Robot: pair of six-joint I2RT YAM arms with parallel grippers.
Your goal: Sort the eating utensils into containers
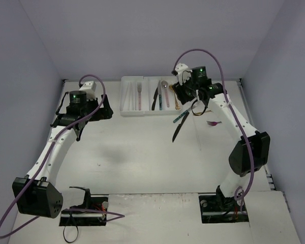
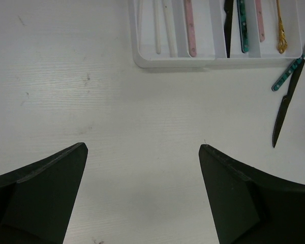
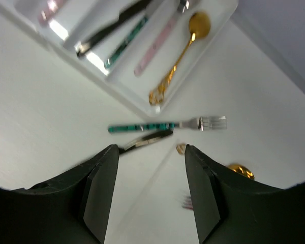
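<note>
Two utensils, a teal-handled fork [image 3: 162,125] and a black knife [image 3: 147,140], lie close together on the table [image 1: 142,152] just beside the white tray [image 1: 132,114]. Its compartments hold a gold spoon [image 3: 185,48] and other cutlery. The right claw [image 3: 150,148] hangs above the loose pair, jaws partway apart and gripping nothing, while the left claw [image 2: 142,147] is spread wide and empty.

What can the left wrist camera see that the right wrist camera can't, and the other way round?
Left wrist only: pale white sticks at the tray's left end. Right wrist only: a second gold piece on the table, partly behind the right pincer. Both: the teal-handled fork and black knife on the table, and the gold spoon in the tray.
</note>
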